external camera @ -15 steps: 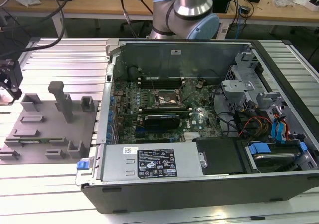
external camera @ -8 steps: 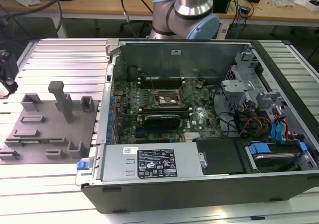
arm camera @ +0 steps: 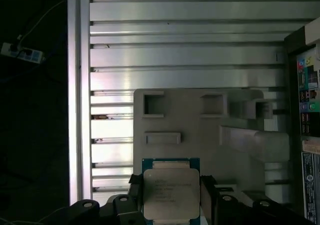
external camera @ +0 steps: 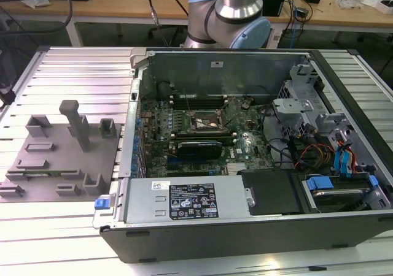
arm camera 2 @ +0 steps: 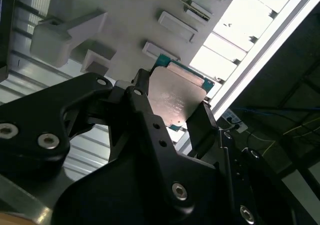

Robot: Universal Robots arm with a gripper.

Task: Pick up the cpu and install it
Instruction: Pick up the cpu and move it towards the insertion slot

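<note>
The cpu (arm camera: 171,195) (arm camera 2: 176,96) is a flat square chip with a silvery top and a teal-green edge. My gripper (arm camera: 171,187) (arm camera 2: 172,109) is shut on it, with a black finger (arm camera: 136,191) pressed against each of two opposite sides. In both wrist views the chip hangs well above the grey fixture plate (arm camera: 200,135) (arm camera 2: 125,15). In the exterior view the black socket frame (external camera: 206,121) sits on the motherboard (external camera: 245,144) inside the open computer case (external camera: 245,227). The arm's base joint (external camera: 230,12) stands behind the case.
The grey fixture plate (external camera: 55,159) with its upright blocks lies on the ribbed aluminium table (external camera: 61,67) at the exterior view's left of the case. Inside the case are a power supply (external camera: 184,199), drive cages (external camera: 307,116) and loose cables (external camera: 313,153). A dark floor edge with a power strip (arm camera: 22,52) borders the table.
</note>
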